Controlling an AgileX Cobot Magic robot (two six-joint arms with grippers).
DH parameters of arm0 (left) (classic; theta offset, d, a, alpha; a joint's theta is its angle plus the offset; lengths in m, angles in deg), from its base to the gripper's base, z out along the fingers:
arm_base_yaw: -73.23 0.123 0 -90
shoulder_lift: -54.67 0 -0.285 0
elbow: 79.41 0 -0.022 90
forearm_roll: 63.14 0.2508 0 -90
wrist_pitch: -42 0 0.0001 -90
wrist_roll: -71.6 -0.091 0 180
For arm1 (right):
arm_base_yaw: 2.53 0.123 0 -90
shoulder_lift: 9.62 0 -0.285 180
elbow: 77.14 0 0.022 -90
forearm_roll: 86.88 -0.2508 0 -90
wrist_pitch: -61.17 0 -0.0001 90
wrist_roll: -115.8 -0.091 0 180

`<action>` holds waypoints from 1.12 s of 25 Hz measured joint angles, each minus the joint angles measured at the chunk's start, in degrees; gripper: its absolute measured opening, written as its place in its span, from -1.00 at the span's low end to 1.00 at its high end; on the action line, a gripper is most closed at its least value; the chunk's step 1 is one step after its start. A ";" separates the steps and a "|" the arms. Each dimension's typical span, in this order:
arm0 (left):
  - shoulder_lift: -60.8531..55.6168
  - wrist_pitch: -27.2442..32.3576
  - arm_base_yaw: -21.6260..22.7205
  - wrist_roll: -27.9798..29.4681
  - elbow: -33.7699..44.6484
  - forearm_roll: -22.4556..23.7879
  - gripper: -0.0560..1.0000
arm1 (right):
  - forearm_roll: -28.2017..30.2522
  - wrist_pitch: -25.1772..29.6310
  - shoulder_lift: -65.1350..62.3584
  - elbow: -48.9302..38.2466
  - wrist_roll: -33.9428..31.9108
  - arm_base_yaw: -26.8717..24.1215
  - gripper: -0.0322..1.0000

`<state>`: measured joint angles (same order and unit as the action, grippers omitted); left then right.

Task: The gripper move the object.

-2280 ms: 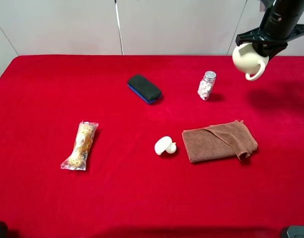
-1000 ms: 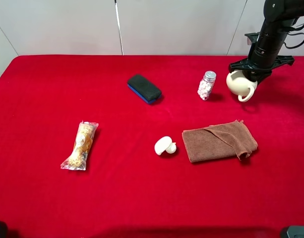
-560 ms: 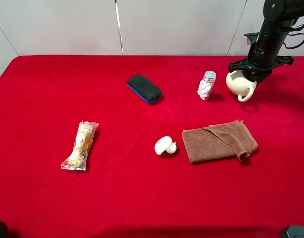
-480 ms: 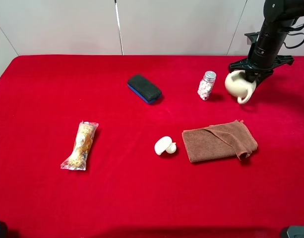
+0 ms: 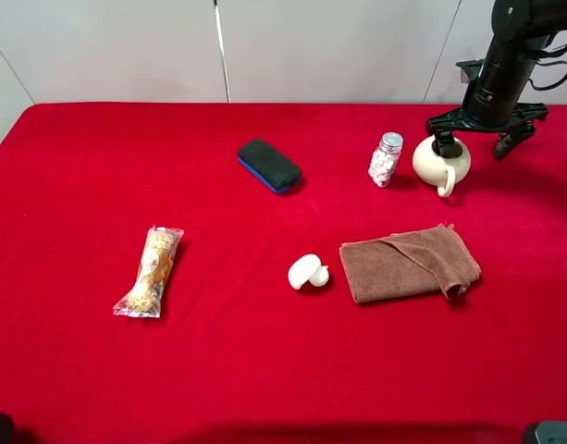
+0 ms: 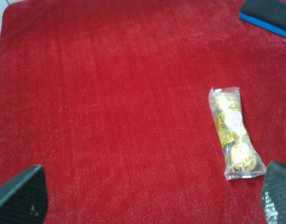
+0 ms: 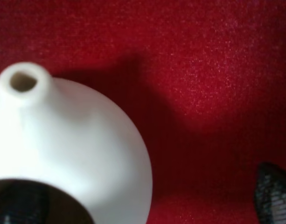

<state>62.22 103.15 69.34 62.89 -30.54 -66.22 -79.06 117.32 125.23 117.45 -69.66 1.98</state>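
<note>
The cream lidless teapot stands upright on the red tablecloth, just right of the small bottle, with its handle toward the front. My right gripper is open right above it. One finger is at the pot's mouth and the other is out to the right, clear of it. In the right wrist view the teapot fills the near side with its spout pointing away. One fingertip shows beside it. My left gripper is open and empty over bare cloth.
A clear bottle of pink and white beads stands by the teapot. A folded brown cloth and the small cream lid lie in front. A black eraser with a blue base and a snack packet lie to the left.
The right gripper brought the teapot down from high up to the table beside the bottle. It then opened and let it go, and the pot now rests upright.
</note>
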 joint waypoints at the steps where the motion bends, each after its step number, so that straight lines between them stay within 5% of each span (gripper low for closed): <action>1: 0.00 0.00 0.00 0.00 0.00 0.00 0.82 | 0.00 0.00 0.00 0.00 0.00 0.00 0.38; 10: 0.00 0.00 0.00 0.00 0.00 0.00 0.82 | 0.00 0.75 -3.43 0.37 0.00 -0.02 0.40; 28: 0.00 0.00 0.00 0.00 0.00 0.00 0.82 | -4.52 11.46 -13.87 0.42 2.78 -0.02 0.40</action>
<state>62.22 103.15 69.34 62.89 -30.54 -66.22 -83.58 128.77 111.35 117.88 -66.88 1.96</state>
